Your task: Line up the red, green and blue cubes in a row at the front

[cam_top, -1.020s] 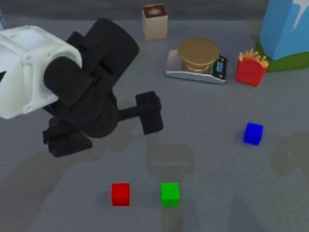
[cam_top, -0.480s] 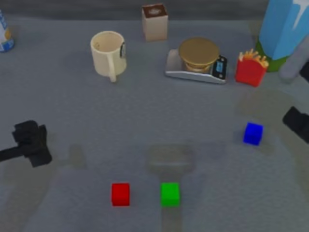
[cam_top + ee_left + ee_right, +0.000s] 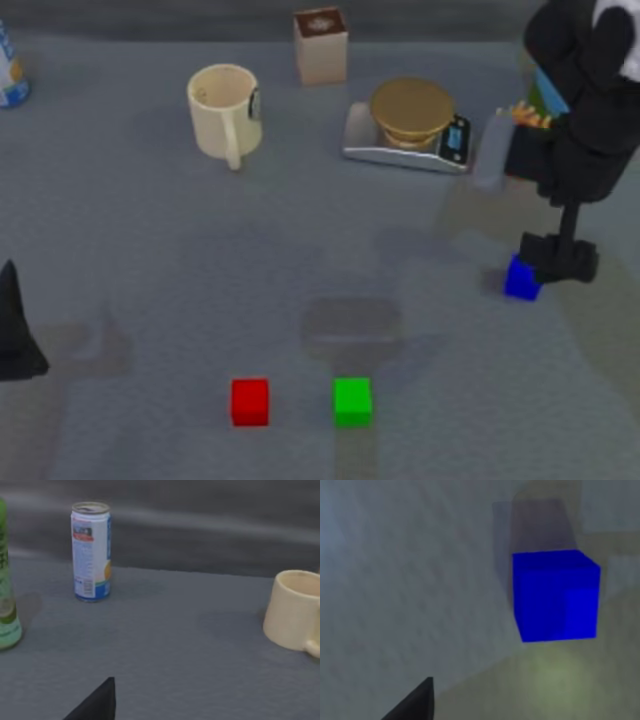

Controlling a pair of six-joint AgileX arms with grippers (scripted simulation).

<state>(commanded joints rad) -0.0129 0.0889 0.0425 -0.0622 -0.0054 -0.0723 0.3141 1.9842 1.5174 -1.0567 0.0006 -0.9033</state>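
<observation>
The right arm had been swung in from the table's right edge within the last half second, and its right gripper (image 3: 562,258) was brought down over the blue cube (image 3: 520,280), which had not been shifted. From this it was judged that the blue cube was about to be picked, the last one to be lined up. Whether the fingers were released or clenched could not be told. The left gripper (image 3: 15,330) had been withdrawn to the left edge; its state could not be told either. One cream mug (image 3: 222,108) was counted. Three cubes were counted: one red cube (image 3: 249,401) and one green cube (image 3: 352,401) near each other at the front, and one blue, well apart.
</observation>
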